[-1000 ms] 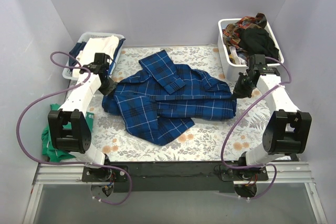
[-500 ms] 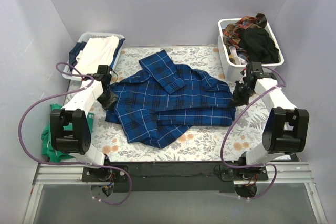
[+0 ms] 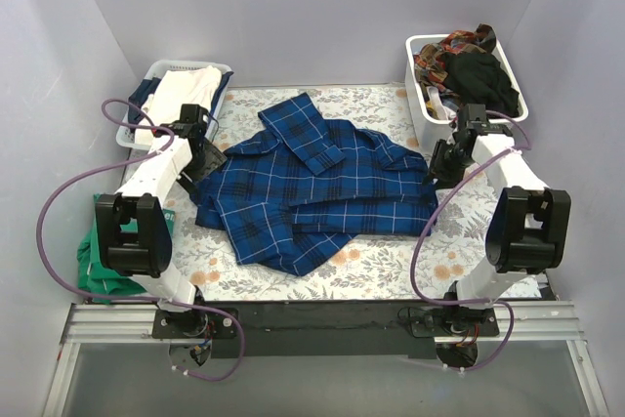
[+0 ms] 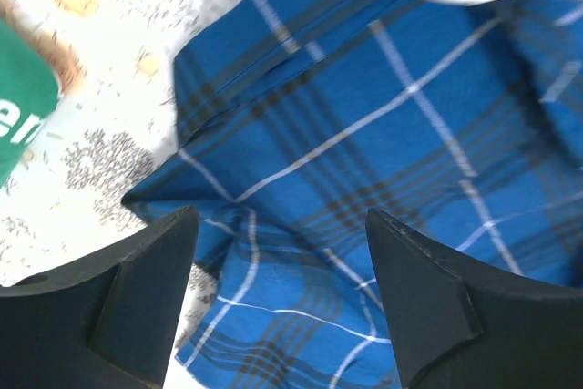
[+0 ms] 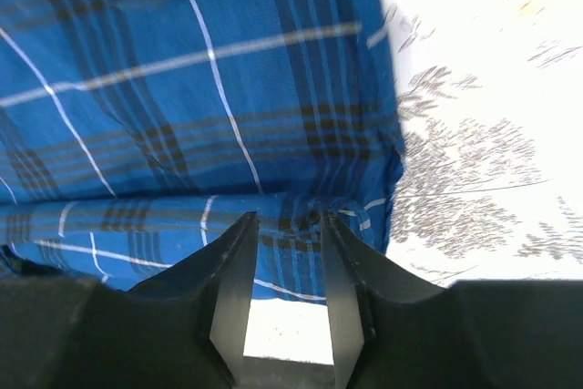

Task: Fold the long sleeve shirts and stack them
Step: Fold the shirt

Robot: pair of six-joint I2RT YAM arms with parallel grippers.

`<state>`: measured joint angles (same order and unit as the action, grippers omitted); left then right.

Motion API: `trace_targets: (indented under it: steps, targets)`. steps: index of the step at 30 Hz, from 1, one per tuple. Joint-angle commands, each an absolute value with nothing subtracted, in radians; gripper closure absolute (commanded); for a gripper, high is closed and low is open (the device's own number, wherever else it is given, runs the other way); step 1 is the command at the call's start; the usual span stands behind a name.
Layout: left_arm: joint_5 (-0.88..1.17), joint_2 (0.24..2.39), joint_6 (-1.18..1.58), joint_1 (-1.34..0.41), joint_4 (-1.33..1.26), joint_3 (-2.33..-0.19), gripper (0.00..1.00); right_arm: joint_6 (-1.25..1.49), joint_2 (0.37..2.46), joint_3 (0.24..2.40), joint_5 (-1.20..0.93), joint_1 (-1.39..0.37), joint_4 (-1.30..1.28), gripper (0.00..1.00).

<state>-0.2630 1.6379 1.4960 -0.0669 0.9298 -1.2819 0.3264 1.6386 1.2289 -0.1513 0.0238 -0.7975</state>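
Observation:
One long sleeve shirt, dark blue plaid with thin white lines, lies partly folded and rumpled on the floral table cloth. My left gripper hovers over the shirt's left edge. In the left wrist view the left gripper is wide open above the plaid cloth, holding nothing. My right gripper is at the shirt's right edge. In the right wrist view the right gripper stands open, the shirt's folded hem just past its fingertips.
A white basket at the back left holds cream and dark cloth. A white bin at the back right holds mixed clothes. A green cloth lies at the left table edge, also seen as green cloth.
Both grippers were shut on the shirt's side edges; they laid the edges down, opened and let go. Both arms have come down slightly.

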Motion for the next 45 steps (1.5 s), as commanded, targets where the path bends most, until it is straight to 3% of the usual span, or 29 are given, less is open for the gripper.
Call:
trace_targets:
  steps: [1,7,12,17,23,31,45]
  targets:
    - [-0.252,1.539,1.453,-0.061,0.913,-1.298,0.25,0.325,1.522,1.308,-0.083,0.011,-0.764,0.56]
    - [-0.068,1.408,1.404,-0.063,0.864,-1.158,0.25,0.269,1.401,1.276,-0.028,-0.132,-0.759,0.54]
    - [0.083,1.33,1.352,-0.066,0.796,-1.062,0.25,0.21,1.358,1.192,-0.006,-0.438,-0.747,0.54]
    - [0.086,1.368,1.347,-0.069,0.795,-1.054,0.25,0.17,1.37,1.123,-0.024,-0.693,-0.704,0.52]
    - [0.071,1.422,1.333,-0.069,0.796,-1.072,0.24,0.141,1.471,1.111,-0.006,-0.879,-0.689,0.52]
    - [0.041,1.486,1.331,-0.069,0.698,-1.066,0.24,0.063,1.627,1.109,-0.164,-0.963,-0.626,0.54]
    - [0.012,1.62,1.345,-0.069,0.673,-1.144,0.23,0.023,1.802,1.192,-0.077,-0.969,-0.539,0.55]
